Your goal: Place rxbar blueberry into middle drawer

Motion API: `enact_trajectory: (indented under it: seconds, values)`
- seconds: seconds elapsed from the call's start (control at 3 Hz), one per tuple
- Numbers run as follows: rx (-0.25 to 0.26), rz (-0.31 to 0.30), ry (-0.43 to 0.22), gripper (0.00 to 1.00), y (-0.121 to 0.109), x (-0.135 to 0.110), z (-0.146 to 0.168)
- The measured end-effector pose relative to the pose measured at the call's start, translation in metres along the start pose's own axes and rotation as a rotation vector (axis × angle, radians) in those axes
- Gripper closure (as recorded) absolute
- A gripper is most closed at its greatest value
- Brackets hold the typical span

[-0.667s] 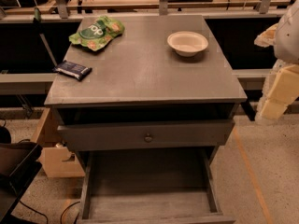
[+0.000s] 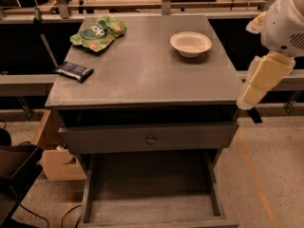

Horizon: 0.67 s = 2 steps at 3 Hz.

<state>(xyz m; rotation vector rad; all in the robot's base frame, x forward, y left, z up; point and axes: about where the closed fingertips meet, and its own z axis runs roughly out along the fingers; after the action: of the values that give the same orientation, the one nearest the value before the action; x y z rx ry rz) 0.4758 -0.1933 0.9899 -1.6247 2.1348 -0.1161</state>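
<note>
The rxbar blueberry [image 2: 73, 71], a small dark navy bar, lies flat near the left edge of the grey cabinet top [image 2: 142, 75]. The middle drawer [image 2: 149, 210] is pulled open below, with its bare plank floor showing and nothing in it. My arm [image 2: 266, 75] hangs at the right side of the cabinet. The gripper [image 2: 254, 114] is at the arm's lower end, beside the cabinet's front right corner, far from the bar. It holds nothing that I can see.
A green snack bag [image 2: 98, 32] lies at the back left of the top and a white bowl [image 2: 191, 42] at the back right. A closed drawer front with a round knob [image 2: 150, 139] sits above the open drawer. A cardboard box [image 2: 57, 163] stands on the floor to the left.
My arm has moved a little to the left, closer to the cabinet's right corner. The bar, bag, bowl and drawer have not moved.
</note>
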Motion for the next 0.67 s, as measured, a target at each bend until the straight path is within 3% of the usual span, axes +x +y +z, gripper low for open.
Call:
enact_trajectory:
  seconds: [0.33, 0.67]
  values:
    - [0.062, 0.053, -0.192, 0.00, -0.048, -0.044, 0.019]
    - [0.054, 0.090, -0.464, 0.00, -0.085, -0.100, 0.056]
